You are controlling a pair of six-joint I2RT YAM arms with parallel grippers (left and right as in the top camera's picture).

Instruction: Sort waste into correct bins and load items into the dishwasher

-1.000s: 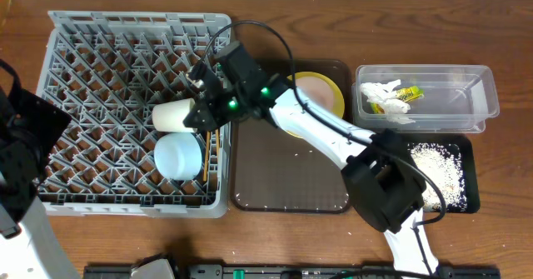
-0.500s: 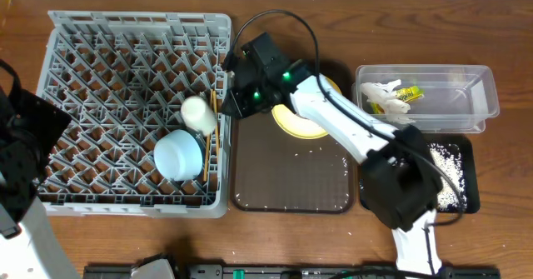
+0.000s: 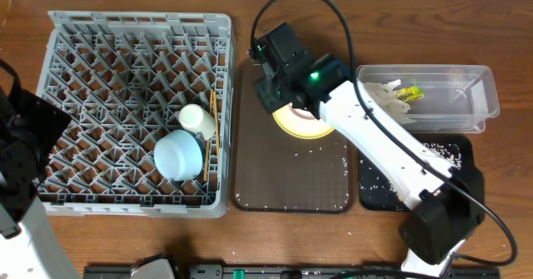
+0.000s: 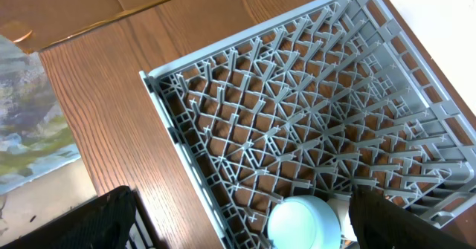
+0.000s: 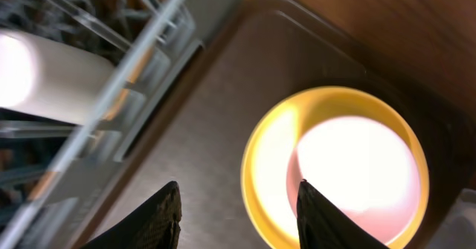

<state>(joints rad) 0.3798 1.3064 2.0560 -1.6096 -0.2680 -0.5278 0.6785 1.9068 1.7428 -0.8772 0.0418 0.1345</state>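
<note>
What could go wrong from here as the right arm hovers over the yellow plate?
The yellow plate lies flat in the brown tray, so the open right gripper may slip off its low rim. The white cup leans upside down in the dish rack and could tip over.

Brown serving tray (image 3: 283,179) on wooden table (image 3: 500,229).
</note>
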